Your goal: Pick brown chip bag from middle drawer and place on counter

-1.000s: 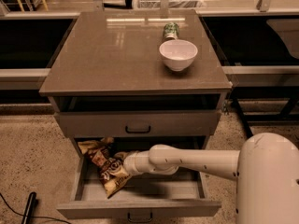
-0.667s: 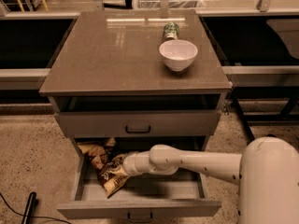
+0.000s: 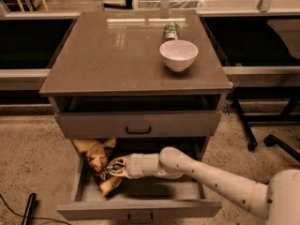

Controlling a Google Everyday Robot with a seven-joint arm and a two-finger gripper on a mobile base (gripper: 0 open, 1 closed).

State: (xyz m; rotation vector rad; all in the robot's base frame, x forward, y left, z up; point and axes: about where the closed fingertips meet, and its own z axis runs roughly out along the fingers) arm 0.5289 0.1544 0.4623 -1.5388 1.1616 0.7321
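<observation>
Counted: one brown chip bag (image 3: 99, 162), one white bowl (image 3: 178, 55), one green can (image 3: 171, 31), one white arm (image 3: 211, 175), one gripper (image 3: 114, 168), two drawers, and two black bar handles.

The gripper is seen low inside the middle drawer (image 3: 154, 191), at its left half, reached in from the right. It is closed on the brown chip bag at about the bag's mid-length. The bag is held tilted against the drawer's left wall. Its upper tan end pokes up above that wall, and its lower end is pointed down toward the drawer floor. Whether the lower end touches the floor cannot be told.

The middle drawer is pulled far out, and its handle (image 3: 140, 217) is seen at the bottom edge. The upper drawer (image 3: 187, 124) above it is pulled out only a little, with its own handle (image 3: 138, 130) at centre front.

The counter (image 3: 108, 60) is a glossy grey-brown slab. The bowl stands upright on its right front part. The can is placed just behind the bowl, nearly touching it.

The floor (image 3: 33, 163) is speckled tan. A black stick-like object (image 3: 29, 209) with a thin cable is lying at lower left. Dark low shelving is seen on both sides of the cabinet. Black frame legs (image 3: 243, 125) are standing on the right.
</observation>
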